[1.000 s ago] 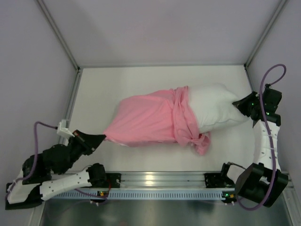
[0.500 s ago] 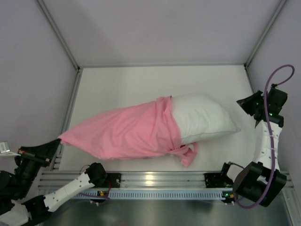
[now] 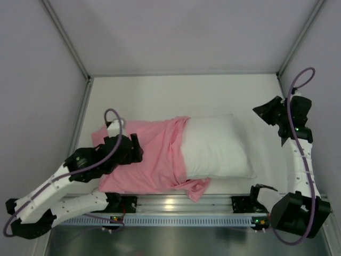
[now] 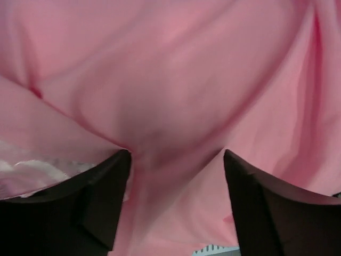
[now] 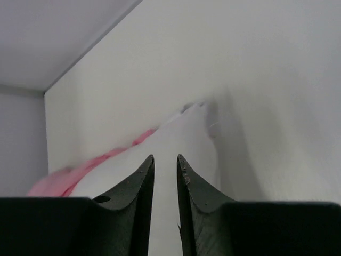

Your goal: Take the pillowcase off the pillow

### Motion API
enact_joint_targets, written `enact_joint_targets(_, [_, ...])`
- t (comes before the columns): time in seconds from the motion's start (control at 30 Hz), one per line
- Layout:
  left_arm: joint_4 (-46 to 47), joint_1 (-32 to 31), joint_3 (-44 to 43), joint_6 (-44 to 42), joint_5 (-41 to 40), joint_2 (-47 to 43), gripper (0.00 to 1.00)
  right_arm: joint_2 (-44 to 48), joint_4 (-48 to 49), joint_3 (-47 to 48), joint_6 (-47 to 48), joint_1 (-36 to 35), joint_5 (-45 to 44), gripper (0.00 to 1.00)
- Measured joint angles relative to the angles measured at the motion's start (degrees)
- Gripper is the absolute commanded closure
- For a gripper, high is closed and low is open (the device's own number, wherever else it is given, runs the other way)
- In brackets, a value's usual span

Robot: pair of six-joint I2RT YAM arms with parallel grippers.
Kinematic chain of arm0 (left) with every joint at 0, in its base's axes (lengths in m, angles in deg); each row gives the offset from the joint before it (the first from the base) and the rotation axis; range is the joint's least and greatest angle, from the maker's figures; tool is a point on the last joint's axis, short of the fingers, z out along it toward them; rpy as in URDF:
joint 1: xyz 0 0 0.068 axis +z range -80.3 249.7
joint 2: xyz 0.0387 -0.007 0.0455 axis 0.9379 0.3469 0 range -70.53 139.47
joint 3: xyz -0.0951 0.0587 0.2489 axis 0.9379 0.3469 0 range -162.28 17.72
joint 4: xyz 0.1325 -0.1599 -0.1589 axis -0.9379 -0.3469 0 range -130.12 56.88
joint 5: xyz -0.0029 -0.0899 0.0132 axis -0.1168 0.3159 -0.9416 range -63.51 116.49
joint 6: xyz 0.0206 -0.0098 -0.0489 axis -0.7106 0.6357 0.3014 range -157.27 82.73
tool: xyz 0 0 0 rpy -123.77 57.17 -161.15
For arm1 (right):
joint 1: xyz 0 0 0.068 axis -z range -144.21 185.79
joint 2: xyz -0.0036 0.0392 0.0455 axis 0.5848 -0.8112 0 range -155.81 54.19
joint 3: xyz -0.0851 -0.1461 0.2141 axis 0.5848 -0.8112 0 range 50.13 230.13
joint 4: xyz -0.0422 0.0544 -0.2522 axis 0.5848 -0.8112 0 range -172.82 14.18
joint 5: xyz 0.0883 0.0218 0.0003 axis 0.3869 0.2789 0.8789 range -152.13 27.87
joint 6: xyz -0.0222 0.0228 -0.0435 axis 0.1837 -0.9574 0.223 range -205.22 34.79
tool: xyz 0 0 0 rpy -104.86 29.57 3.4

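My left tool [image 4: 176, 154] has come back, wide, over the pillowcase [image 3: 154, 154]; my right tool [image 5: 165, 158], narrow and empty, has let go the half-uncovered pillow [image 3: 216, 149].

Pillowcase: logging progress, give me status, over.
Left gripper open, fingers either side of a pillowcase fold. Right gripper nearly shut, empty, off the pillow. Pillow partly out. Nothing blocking.

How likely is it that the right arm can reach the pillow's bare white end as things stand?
Probably yes. The right gripper hangs just past the far right corner of the pillow, and nothing lies between them. Its fingers are nearly closed, so they would need opening first.
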Motion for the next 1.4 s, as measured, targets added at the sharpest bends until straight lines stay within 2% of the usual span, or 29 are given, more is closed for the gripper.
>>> enact_joint_targets(0.07, [2.43,-0.02,2.10,-1.31,2.47,5.75,0.16,1.22,0.15,-0.17,0.68,-7.08,0.63,0.75])
enact_joint_targets(0.2, [3.69,-0.22,0.83,-2.80,3.26,6.51,0.01,5.60,0.70,-3.74,1.68,-20.63,1.29,0.73])
enact_joint_targets(0.27, [4.31,-0.24,-2.67,-4.28,2.89,6.05,0.01,7.98,0.42,-5.79,1.97,-24.44,0.96,0.71])
enact_joint_targets(0.4, [9.09,-0.24,-12.09,-8.61,3.43,9.55,0.01,11.10,0.26,-8.39,2.54,-28.96,-0.39,0.62])
enact_joint_targets(0.5, [12.52,-0.24,-20.44,-11.76,4.63,18.60,0.01,11.78,0.28,-9.49,2.67,-33.05,-1.05,0.55])
enact_joint_targets(0.63, [15.76,-0.26,-29.86,-16.22,6.03,35.76,0.01,12.59,0.57,-12.00,2.58,-37.51,-3.23,0.52])
enact_joint_targets(0.73, [17.46,-0.26,-33.77,-19.87,6.29,48.33,0.01,12.85,0.55,-13.16,2.54,-37.97,-4.26,0.50])
enact_joint_targets(0.93, [16.65,0.17,-40.76,-25.38,5.60,64.17,0.02,14.29,0.39,-13.16,2.54,-38.25,-5.27,0.47])
enact_joint_targets(0.97, [16.65,0.48,-41.59,-25.73,5.49,65.77,0.04,14.43,0.37,-13.16,2.54,-38.51,-5.31,0.47])
enact_joint_targets(1.0, [16.61,0.98,-42.12,-25.81,5.38,66.97,0.12,14.53,0.37,-13.16,2.54,-38.84,-5.35,0.47])
enact_joint_targets(1.03, [16.55,1.75,-42.45,-25.59,5.01,68.06,0.58,14.69,0.42,-13.29,2.56,-39.21,-5.51,0.47])
enact_joint_targets(1.07, [16.46,2.78,-42.51,-24.68,4.28,69.07,0.93,14.88,0.50,-13.70,2.58,-39.56,-5.66,0.46])
enact_joint_targets(1.1, [16.31,3.74,-42.47,-24.30,3.52,69.61,1.00,15.08,0.68,-14.34,2.58,-39.93,-5.75,0.46])
enact_joint_targets(1.23, [16.68,7.19,-38.91,-20.31,-0.48,69.59,1.00,14.21,3.21,-18.47,2.29,-41.00,-5.95,0.45])
enact_joint_targets(1.4, [22.32,6.62,-26.91,-16.57,-0.52,59.49,1.00,8.24,8.48,-21.51,0.96,-42.12,-5.66,0.44])
